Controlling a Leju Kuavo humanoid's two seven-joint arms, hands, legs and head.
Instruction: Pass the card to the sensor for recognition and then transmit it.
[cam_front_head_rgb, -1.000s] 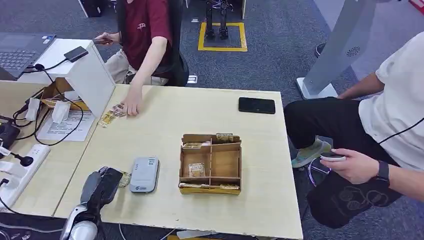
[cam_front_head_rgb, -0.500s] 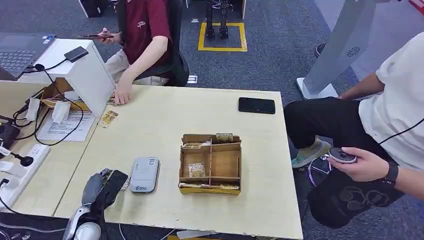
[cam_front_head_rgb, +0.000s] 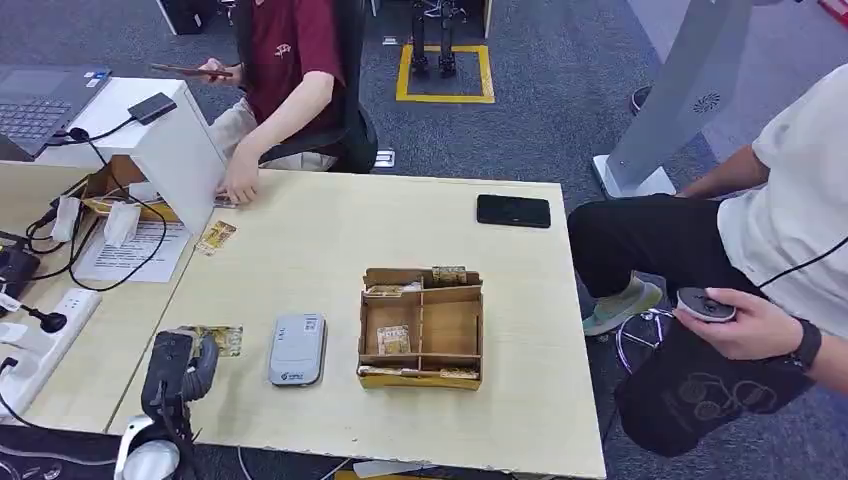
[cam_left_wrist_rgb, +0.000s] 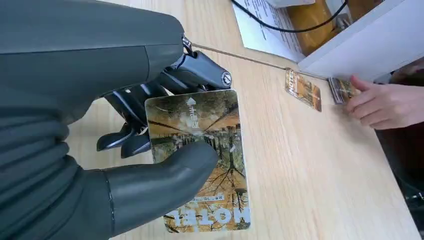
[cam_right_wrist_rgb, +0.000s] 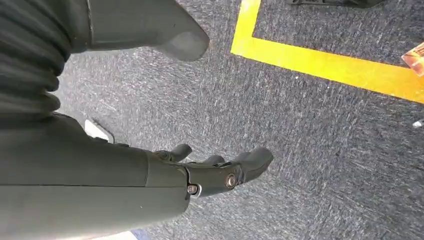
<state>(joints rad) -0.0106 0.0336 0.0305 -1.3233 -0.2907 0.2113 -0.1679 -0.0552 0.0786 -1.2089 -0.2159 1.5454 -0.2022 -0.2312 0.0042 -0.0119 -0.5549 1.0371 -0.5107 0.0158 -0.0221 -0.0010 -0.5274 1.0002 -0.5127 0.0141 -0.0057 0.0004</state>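
Though dim from above, the left hand (cam_left_wrist_rgb: 125, 165) pinches the card (cam_left_wrist_rgb: 200, 160); right hand (cam_right_wrist_rgb: 215, 170) seemingly empty.

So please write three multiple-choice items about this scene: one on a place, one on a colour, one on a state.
1. Where is the grey card reader?
A. left of the wooden divided box
B. inside the box
C. beside the black phone

2. What colour is the floor marking?
A. red
B. yellow
C. white

3. What is the left hand doing?
A. pressing the reader
B. holding a hotel card
C. hanging with nothing in it

Key: 1 A, the head view shows the reader on the table left of the box. 2 B, the square outline on the carpet is yellow. 3 B, the left wrist view shows the thumb lying over the card's face and fingers behind it.
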